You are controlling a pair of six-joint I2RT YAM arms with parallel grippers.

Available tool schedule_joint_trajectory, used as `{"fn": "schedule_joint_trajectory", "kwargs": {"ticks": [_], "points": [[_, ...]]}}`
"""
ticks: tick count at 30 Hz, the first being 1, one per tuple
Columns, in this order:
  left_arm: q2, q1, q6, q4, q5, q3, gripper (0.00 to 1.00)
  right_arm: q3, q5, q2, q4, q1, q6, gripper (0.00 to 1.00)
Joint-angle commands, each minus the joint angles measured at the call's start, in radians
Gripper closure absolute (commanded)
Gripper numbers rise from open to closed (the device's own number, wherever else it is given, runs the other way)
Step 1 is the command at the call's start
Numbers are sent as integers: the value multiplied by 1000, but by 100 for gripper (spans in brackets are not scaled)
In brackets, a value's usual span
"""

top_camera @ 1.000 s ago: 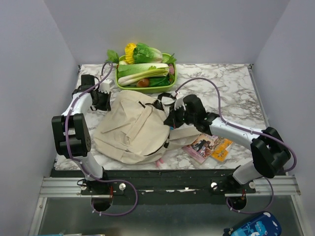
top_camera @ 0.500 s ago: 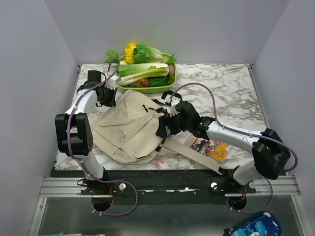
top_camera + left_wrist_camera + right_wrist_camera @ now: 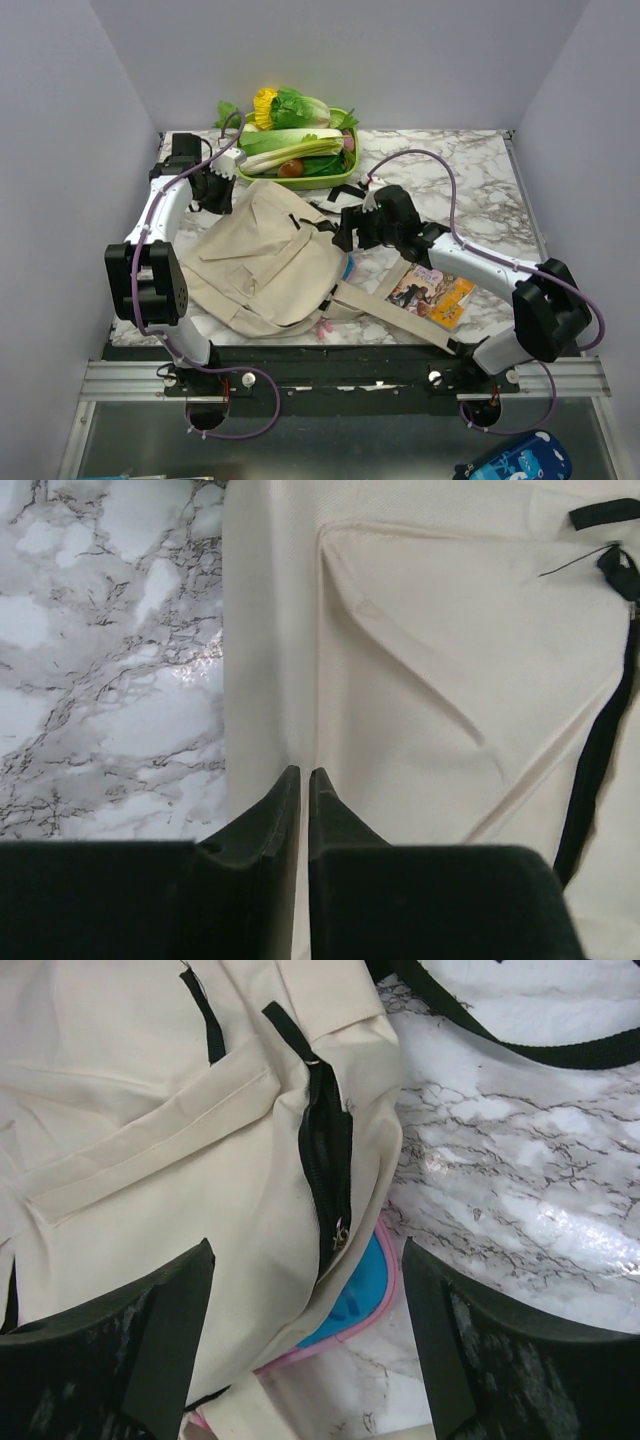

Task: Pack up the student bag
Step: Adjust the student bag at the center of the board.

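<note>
Student bag (image 3: pixel 265 265) sprawls flat on the marble table (image 3: pixel 470 180), left of centre, and packing looks barely begun. Left gripper (image 3: pixel 303 780), at its far-left corner, is almost shut, empty, above the canvas. Behind, the green tray (image 3: pixel 296 184) holds vegetables. Right gripper (image 3: pixel 307 1255) hovers gaping, empty, over the part-open zip. A pink-and-blue pencil case (image 3: pixel 355 1295) peeks out there, inside or underneath I can't tell. Comic book (image 3: pixel 430 293) lies outside, right.
</note>
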Motion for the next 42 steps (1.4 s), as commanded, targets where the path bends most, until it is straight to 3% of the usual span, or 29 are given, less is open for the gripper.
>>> {"fn": "schedule_joint_trajectory", "kwargs": {"ticks": [1, 2, 5, 8, 14, 15, 20, 23, 30, 34, 37, 42], "points": [[-37, -6, 29, -55, -14, 43, 78, 38, -23, 62, 99, -8, -1, 20], [-29, -6, 31, -43, -52, 27, 64, 50, -34, 83, 113, -8, -1, 21], [-24, -7, 31, 12, -151, -21, 35, 64, -44, 138, 142, -10, 4, 27], [-43, -7, 31, 41, -169, -47, 27, 59, -37, 161, 180, -11, 14, 32], [-56, -44, 31, -24, -41, -15, 29, 36, -29, 175, 260, -19, 46, 39], [-56, -115, 35, -31, -35, -17, 29, 35, -32, 175, 268, -19, 50, 39], [-46, -246, 11, 3, 10, -23, 30, 38, -40, 186, 289, -24, 68, 41], [-3, -302, -20, 35, 30, -7, 30, 38, -45, 201, 289, -30, 80, 48], [83, -383, -35, 109, 30, 10, 27, 27, -46, 235, 297, -37, 82, 57], [128, -412, -28, 136, -36, -6, 27, 32, -55, 243, 300, -39, 82, 71], [151, -418, -31, 172, -79, -43, 32, 24, -51, 226, 302, -39, 79, 80], [171, -420, -40, 219, -122, -101, 44, -17, -35, 165, 302, -39, 70, 82]]}}
